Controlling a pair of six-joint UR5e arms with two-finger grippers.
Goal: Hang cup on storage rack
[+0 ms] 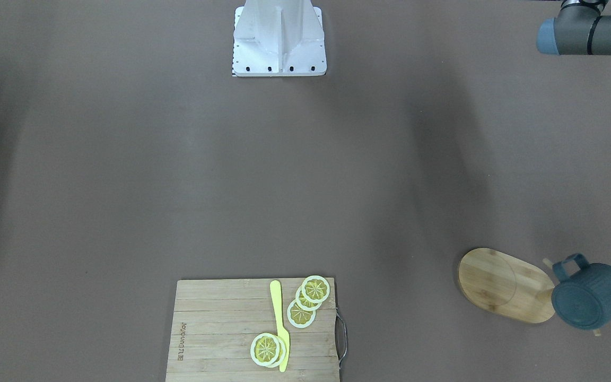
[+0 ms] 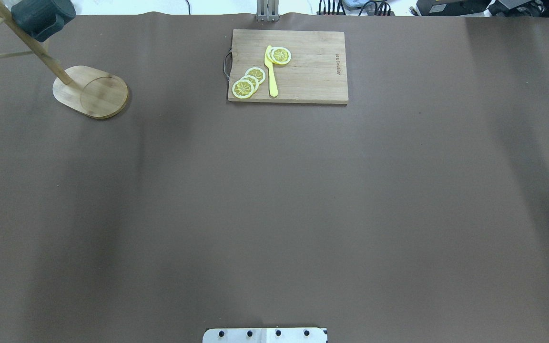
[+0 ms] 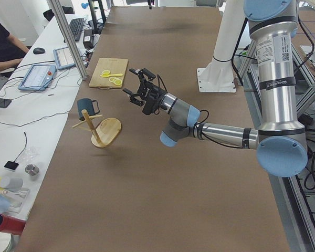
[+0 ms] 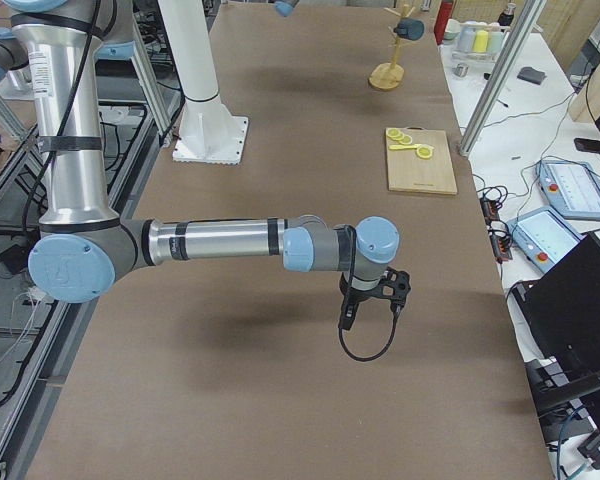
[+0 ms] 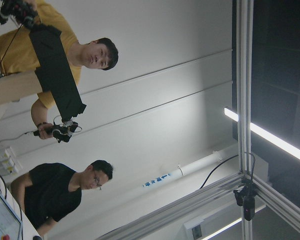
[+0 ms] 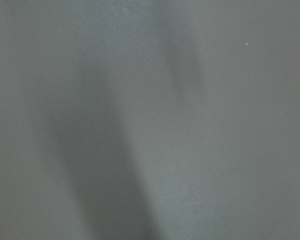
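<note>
- Front-facing view: the cup (image 1: 594, 298) sits high on the storage rack (image 1: 502, 284), off the table, its handle beside one of the thin pegs. I judge the hang done, with nothing left but to park the arms. I can't make out exactly how the handle seats on the peg. Only an elbow of the left arm (image 1: 586, 34) shows, well apart from the storage rack. The cutting board (image 1: 215, 329) with its lemon slices and yellow knife lies well to one side of the rack.
- Overhead view: the cup is up by the top of the rack's post, above the oval base. No arm or gripper is in view.
- Left-end view: the left gripper (image 3: 134, 84) hangs in the air near the storage rack but apart from it, touching neither the rack nor the cup. The forearm reaches out level and the wrist points toward the cutting board. The jaws stand wide open.
- Right-end view: the right gripper (image 4: 370, 312) points down over bare table, well apart from the storage rack, with the arm stretched out low. Its jaws are open too.
- Left wrist view: it shows only ceiling, frame and two people, with no task thing.
- Right wrist view: it shows only plain table surface.
</note>
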